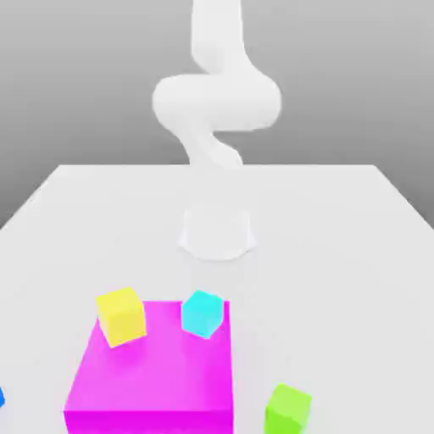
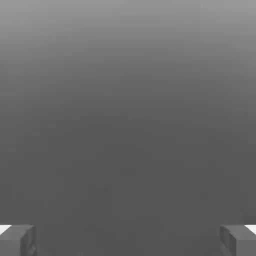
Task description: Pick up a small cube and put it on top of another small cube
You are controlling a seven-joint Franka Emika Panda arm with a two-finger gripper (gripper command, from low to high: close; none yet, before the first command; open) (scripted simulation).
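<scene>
A sliver of the small blue cube [image 1: 2,397] shows at the exterior view's left edge, low on the white table [image 1: 339,254]. A yellow cube [image 1: 120,315] and a cyan cube [image 1: 203,313] stand at the far corners of a large magenta block [image 1: 153,377]. A green cube [image 1: 286,409] sits to that block's right. The white arm [image 1: 216,97] rises from its base [image 1: 218,230] and bends up past the picture's top. In the hand view my gripper [image 2: 128,241] is open, its grey fingertips [image 2: 17,240] far apart with plain grey between them and no cube.
The large magenta block is much bigger than the small cubes and stands near the table's front. The arm's round base sits mid-table behind the cubes. Bare white tabletop stretches to both sides of it.
</scene>
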